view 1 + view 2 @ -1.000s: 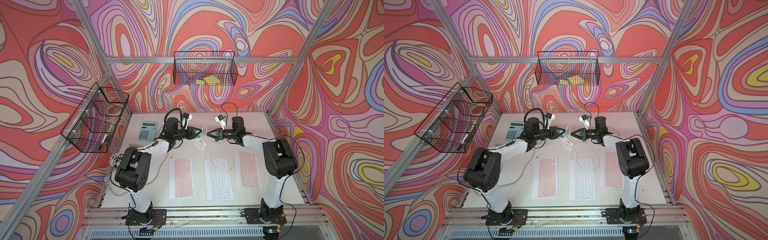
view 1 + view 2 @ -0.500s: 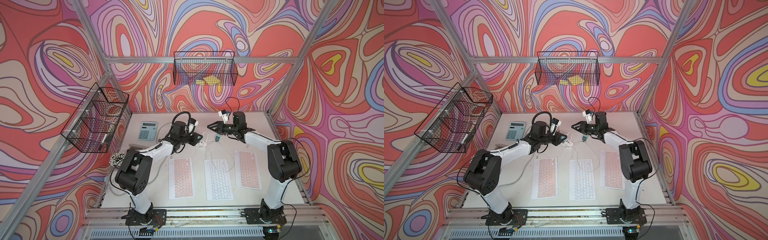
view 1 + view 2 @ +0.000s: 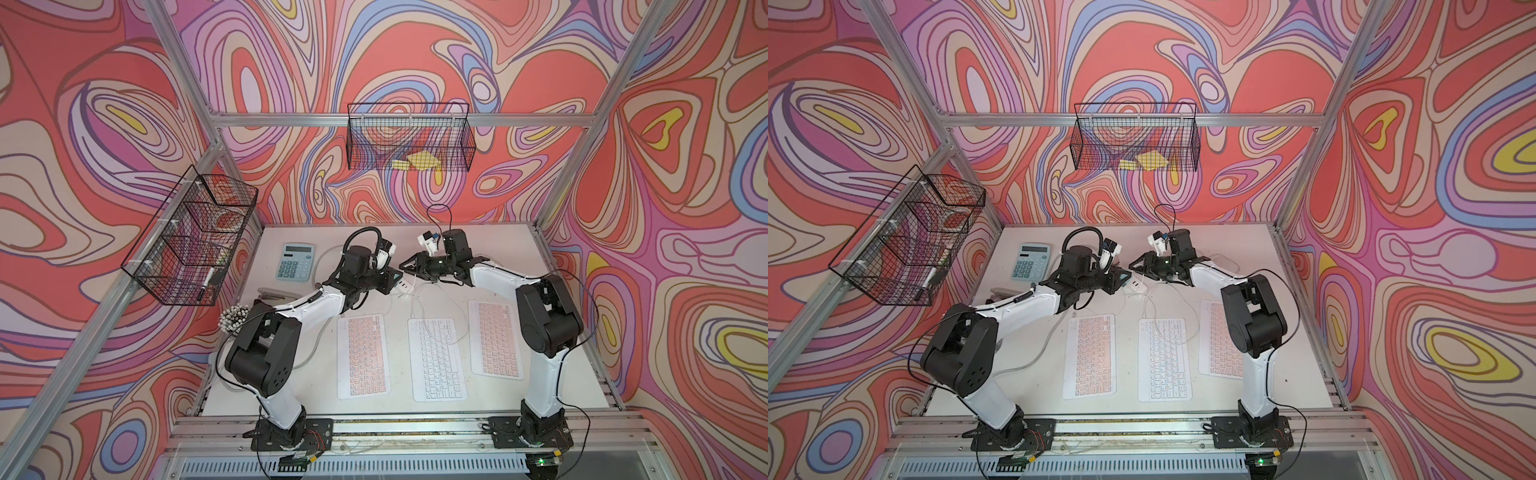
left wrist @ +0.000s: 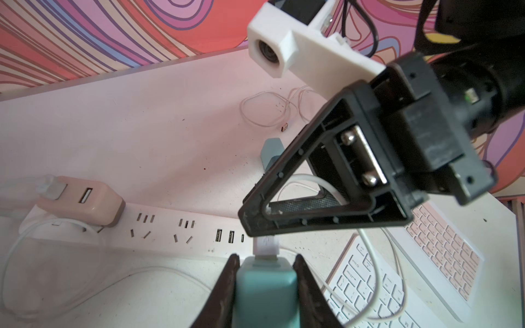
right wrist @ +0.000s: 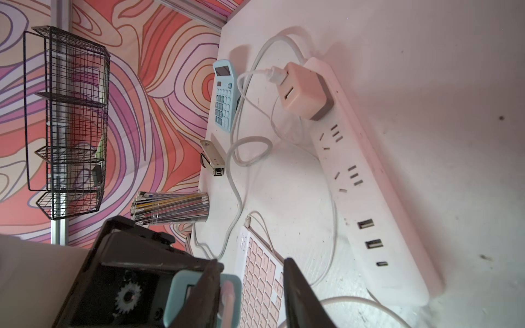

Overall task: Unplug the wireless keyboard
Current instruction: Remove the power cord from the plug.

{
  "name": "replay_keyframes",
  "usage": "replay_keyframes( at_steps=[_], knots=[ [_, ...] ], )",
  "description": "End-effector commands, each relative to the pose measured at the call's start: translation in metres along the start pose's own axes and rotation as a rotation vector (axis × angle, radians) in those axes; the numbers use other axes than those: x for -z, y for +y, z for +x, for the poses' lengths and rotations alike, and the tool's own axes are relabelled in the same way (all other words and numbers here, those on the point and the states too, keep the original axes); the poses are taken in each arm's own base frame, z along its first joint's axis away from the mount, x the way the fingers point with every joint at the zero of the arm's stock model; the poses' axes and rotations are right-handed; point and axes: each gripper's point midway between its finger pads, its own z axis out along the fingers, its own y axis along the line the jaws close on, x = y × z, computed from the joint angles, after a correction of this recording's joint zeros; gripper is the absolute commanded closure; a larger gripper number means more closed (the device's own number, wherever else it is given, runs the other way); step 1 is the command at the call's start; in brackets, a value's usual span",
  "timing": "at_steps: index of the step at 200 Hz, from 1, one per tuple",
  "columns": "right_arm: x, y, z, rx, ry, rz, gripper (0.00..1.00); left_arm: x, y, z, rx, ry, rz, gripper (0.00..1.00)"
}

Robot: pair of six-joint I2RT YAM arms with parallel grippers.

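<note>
Grips teal charger [image 4: 265,286] in left end effector [image 4: 266,259], white USB plug [image 4: 265,245] seated in it: clear only from left wrist. Shows right end effector [image 5: 252,262] narrowly parted only from right wrist. Places white keyboard [image 3: 437,359] at middle of surface [image 3: 507,241] in both top views.

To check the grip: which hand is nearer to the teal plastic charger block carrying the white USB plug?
Left. The left hand is shut on that teal charger block; the right hand hangs just beyond it, its tip by the white USB plug.
</note>
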Motion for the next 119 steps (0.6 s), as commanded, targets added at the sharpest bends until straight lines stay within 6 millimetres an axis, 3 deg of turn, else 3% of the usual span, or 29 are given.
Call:
replay_keyframes(
  at_steps=[1, 119],
  knots=[
    [-0.009, 0.000, 0.005, -0.021, 0.014, -0.002, 0.67, 0.008, -0.005, -0.020, -0.054, -0.065, 0.001, 1.00],
    [-0.015, -0.013, 0.004, -0.140, -0.011, 0.005, 0.93, 0.012, 0.000, -0.010, -0.048, -0.058, -0.032, 1.00]
  ],
)
